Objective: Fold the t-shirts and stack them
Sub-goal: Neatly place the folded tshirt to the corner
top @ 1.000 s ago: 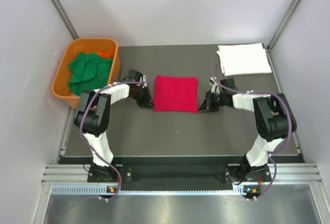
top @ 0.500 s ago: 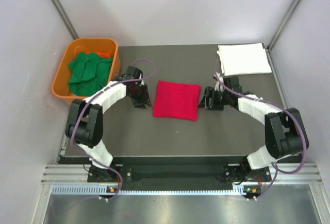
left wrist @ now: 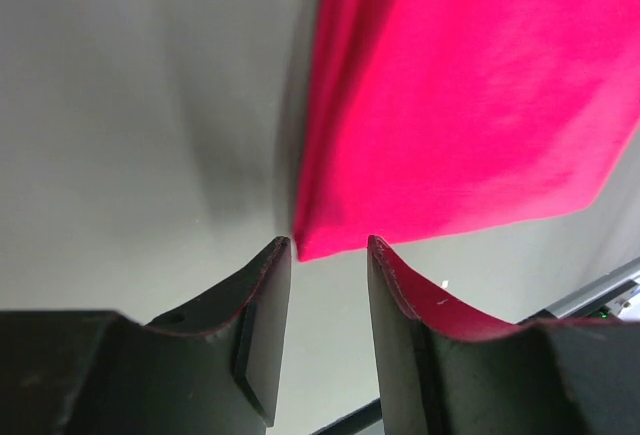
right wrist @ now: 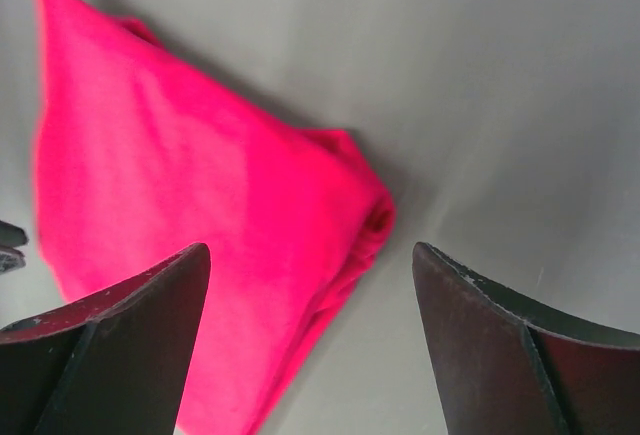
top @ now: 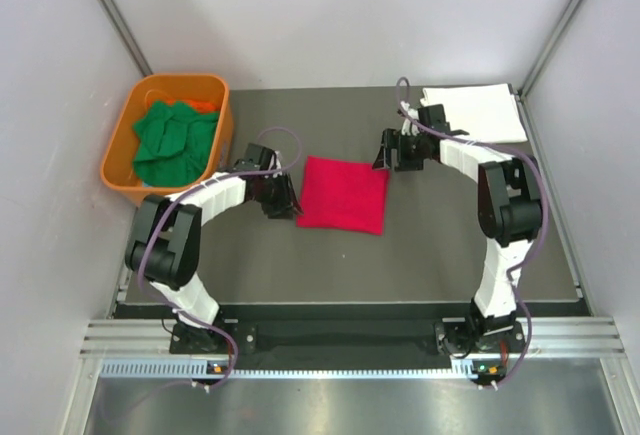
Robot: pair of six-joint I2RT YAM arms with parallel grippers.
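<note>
Both left gripper [top: 288, 205] and right gripper [top: 386, 155] are hanging, jaws apart, at the red shirt [top: 342, 195], risking snagging its fold open.

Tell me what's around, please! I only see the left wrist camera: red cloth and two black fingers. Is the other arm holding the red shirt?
Observer: No. The right gripper is open near the red t-shirt, at its far right corner, gripping nothing.
Operator: Are there more shirts?
Observer: Yes, a folded white t-shirt lies at the far right corner of the table.
Operator: Any green ones?
Observer: Crumpled green t-shirts sit in an orange tub at the far left.
</note>
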